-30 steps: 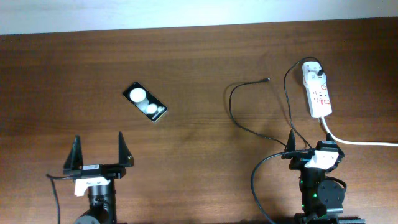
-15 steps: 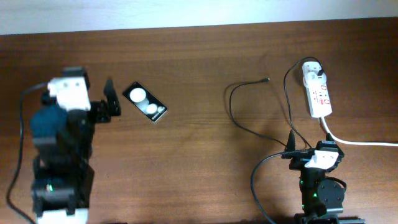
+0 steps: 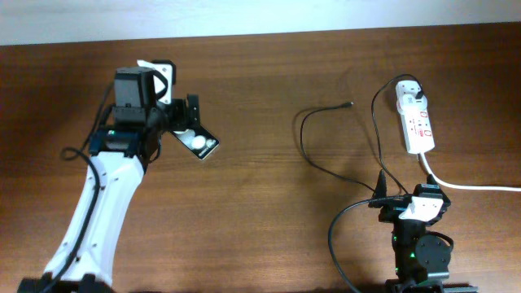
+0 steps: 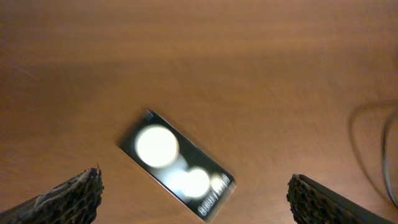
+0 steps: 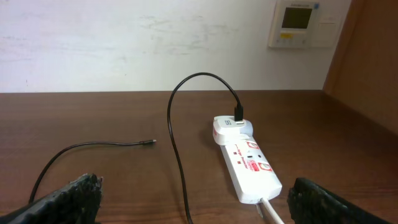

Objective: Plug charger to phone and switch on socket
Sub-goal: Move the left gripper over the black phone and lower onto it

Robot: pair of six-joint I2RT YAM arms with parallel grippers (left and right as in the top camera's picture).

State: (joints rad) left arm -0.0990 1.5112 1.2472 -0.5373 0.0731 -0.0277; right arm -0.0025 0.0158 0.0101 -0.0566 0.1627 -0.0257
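The phone [image 3: 202,145] is a glossy black rectangle lying at an angle on the table's left half; in the left wrist view [image 4: 177,165] it shows two white spots and white text. My left gripper [image 3: 181,125] is open and hovers right over the phone, with its fingers [image 4: 194,190] on either side and not touching it. The socket [image 3: 417,122] lies at the far right with a white plug at its far end. The charger [image 3: 308,155] trails across the table, its tip [image 3: 350,103] lying free. My right gripper [image 3: 404,194] is open and empty, facing the socket [image 5: 249,165] and charger cable [image 5: 173,130].
A thick white cord [image 3: 472,186] runs from the socket off the right edge. The charger's tip [image 5: 152,142] lies left of the socket. A white wall with a thermostat panel [image 5: 301,22] stands behind the table.
My left arm has swung from the front edge out to the phone and now hovers over it, open. The right arm, cable and socket have not moved.
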